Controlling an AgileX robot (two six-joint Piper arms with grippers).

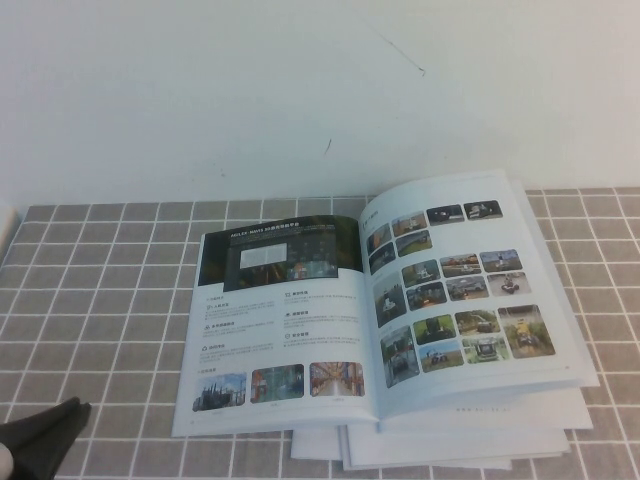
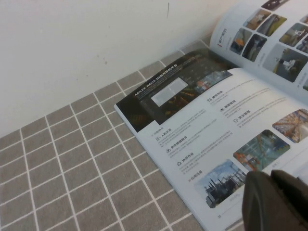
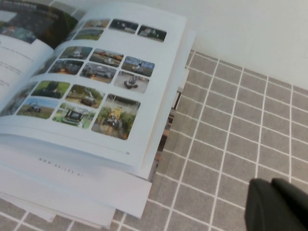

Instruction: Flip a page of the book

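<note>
The book (image 1: 380,310) lies open on a stack of white booklets, toward the table's right. Its left-hand page (image 1: 280,330) lies flat with a dark banner at the top and small colour photos along the bottom. The right-hand page (image 1: 460,290) is a grid of colour photos. My left gripper (image 1: 72,408) is shut and holds nothing. It hovers high at the near left, just off the book's near left corner (image 2: 211,211). In the left wrist view the left gripper (image 2: 269,179) overlaps that corner. My right gripper (image 3: 270,185) is shut over bare tiles to the right of the book (image 3: 96,86).
Plain white booklets (image 1: 460,440) stick out under the book at the front right. A grey tiled cloth (image 1: 100,280) covers the table, and a white wall (image 1: 300,90) rises directly behind it.
</note>
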